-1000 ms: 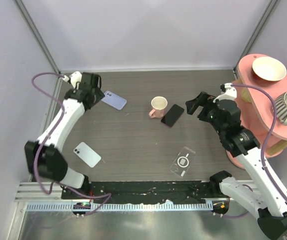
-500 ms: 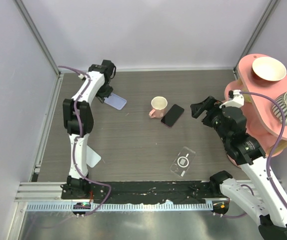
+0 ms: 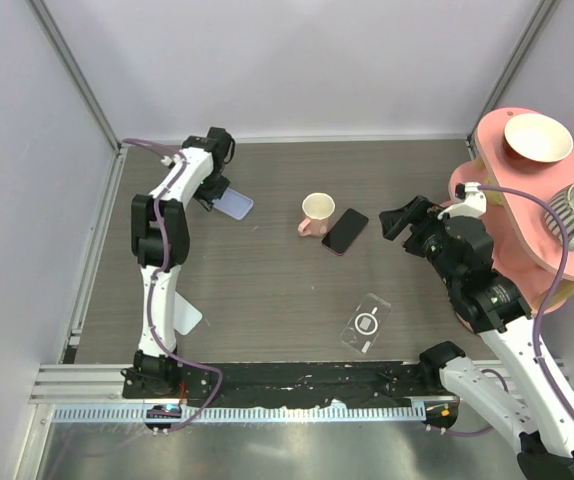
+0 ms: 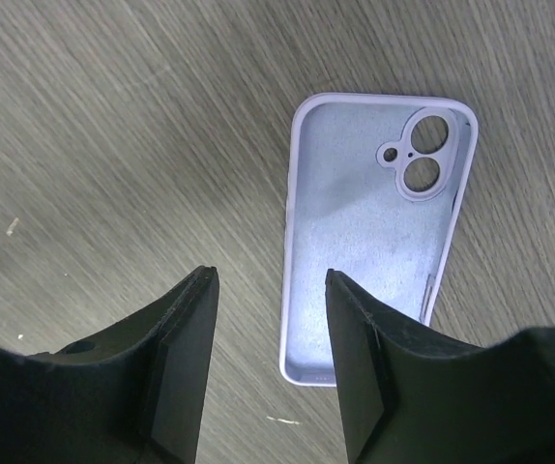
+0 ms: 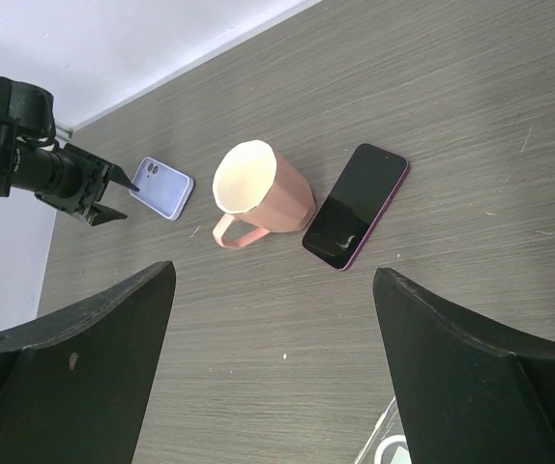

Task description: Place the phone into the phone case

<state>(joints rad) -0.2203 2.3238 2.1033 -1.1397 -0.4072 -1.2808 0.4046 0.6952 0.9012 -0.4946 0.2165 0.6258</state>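
So we count two cases, lilac case (image 4: 369,232) and clear case (image 3: 365,324), one dark phone (image 5: 355,205) beside one mug (image 5: 253,188), plus a white phone. Grey wood-grain table (image 3: 267,270), pale walls. Left gripper (image 4: 268,285) hovers over the lilac case, fingers half spread. Right gripper (image 5: 270,280) hangs near the phone, fingers wide.

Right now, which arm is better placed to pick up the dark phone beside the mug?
Right. The right gripper, open, hovers close to the phone and faces it. The left gripper is over the lilac case, farther away, with the mug in between.
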